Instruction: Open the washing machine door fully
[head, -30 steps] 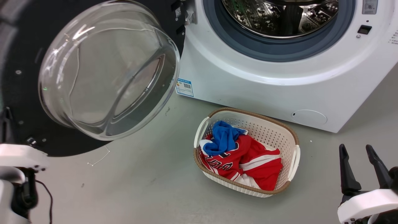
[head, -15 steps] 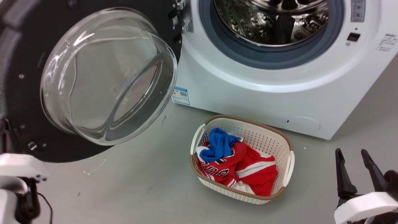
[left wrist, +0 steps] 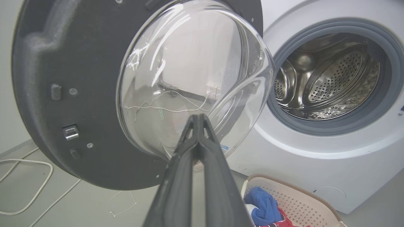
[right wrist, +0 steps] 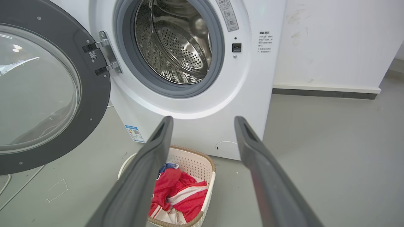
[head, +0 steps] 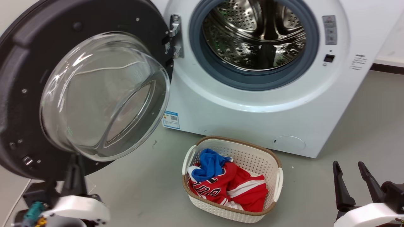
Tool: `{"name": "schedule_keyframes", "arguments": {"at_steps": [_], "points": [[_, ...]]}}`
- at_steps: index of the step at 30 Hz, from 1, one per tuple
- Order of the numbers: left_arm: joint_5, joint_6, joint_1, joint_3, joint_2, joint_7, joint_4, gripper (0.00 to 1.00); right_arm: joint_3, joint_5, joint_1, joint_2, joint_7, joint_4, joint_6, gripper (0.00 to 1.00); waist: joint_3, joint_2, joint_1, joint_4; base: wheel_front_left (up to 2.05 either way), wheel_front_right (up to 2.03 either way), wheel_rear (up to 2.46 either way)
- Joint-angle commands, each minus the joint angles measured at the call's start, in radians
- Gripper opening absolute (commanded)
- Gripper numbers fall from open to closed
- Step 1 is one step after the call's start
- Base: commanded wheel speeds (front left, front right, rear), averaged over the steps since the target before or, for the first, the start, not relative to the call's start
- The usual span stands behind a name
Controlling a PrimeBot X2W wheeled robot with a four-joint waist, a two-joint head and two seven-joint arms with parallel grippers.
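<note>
While the washing machine door (head: 19, 104) stood swung out wide on its one metal hinge (head: 175, 34), left of the drum opening (head: 252, 34) of the washing machine (head: 240, 119), the left end effector (left wrist: 198, 117) sat low beside it, its two dark fingers clenched together on nothing. In the left wrist view its tips lined up with the lower part of the door's glass bowl (head: 101, 94); whether they touched the glass I could not tell. The right end effector (head: 347, 164) was well apart from the door, off toward the machine's other side, its two fingers spread and released, holding nothing. I counted one machine, one door and one laundry basket (head: 252, 156) on the floor (head: 363, 126) just before the machine, with two pieces in it: one blue garment (head: 208, 164) and one red and white garment (head: 240, 192). One blue label sticker (head: 170, 119) and one small round flap (head: 288, 143) sat low on the machine's front.
</note>
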Motion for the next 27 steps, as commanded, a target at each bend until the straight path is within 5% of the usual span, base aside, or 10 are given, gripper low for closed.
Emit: {"name": "schedule_keyframes", "arguments": {"at_steps": [1,8,20,21,22,23,24,27], "points": [[0.009,0.0,0.018,-0.02,-0.014,0.005,-0.018,0.0,0.005,0.001,0.009,0.001,-0.003,-0.002,0.0,1.0,-0.009,0.0,0.0001,-0.025,0.0,0.0,0.0],[0.067,-0.028,-0.04,-0.164,-0.064,0.053,-0.038,0.0,0.023,-0.008,-0.004,0.001,0.002,-0.001,0.0,1.0,-0.002,0.0,0.0001,-0.11,0.0,0.0,0.0],[0.127,-0.043,-0.12,-0.251,-0.112,0.037,0.096,0.0,0.097,-0.04,-0.054,0.001,-0.002,0.036,0.0,1.0,0.007,0.0,0.0001,-0.274,0.0,0.0,0.0],[0.131,-0.042,-0.122,-0.254,-0.113,0.035,0.104,0.34,0.098,-0.042,-0.057,0.001,-0.003,0.037,0.0,1.0,0.008,0.0,0.0001,-0.281,0.0,0.0,0.0],[0.131,-0.042,-0.124,-0.256,-0.118,0.03,0.11,0.52,0.098,-0.042,-0.059,0.001,-0.004,0.038,0.0,1.0,0.01,0.0,0.0001,-0.285,0.0,0.0,0.0],[0.13,-0.043,-0.127,-0.258,-0.123,0.027,0.116,0.86,0.1,-0.042,-0.063,0.001,-0.005,0.04,0.0,1.0,0.011,0.0,0.0001,-0.29,0.0,0.0,0.0],[0.13,-0.043,-0.129,-0.258,-0.126,0.024,0.121,1.0,0.1,-0.043,-0.067,0.001,-0.006,0.042,0.0,1.0,0.012,0.0,0.0001,-0.293,0.0,0.0,0.0],[0.132,-0.04,-0.13,-0.259,-0.132,0.017,0.134,1.0,0.101,-0.042,-0.071,0.001,-0.01,0.048,0.0,1.0,0.014,0.0,0.0001,-0.301,0.0,0.0,0.0]]}}
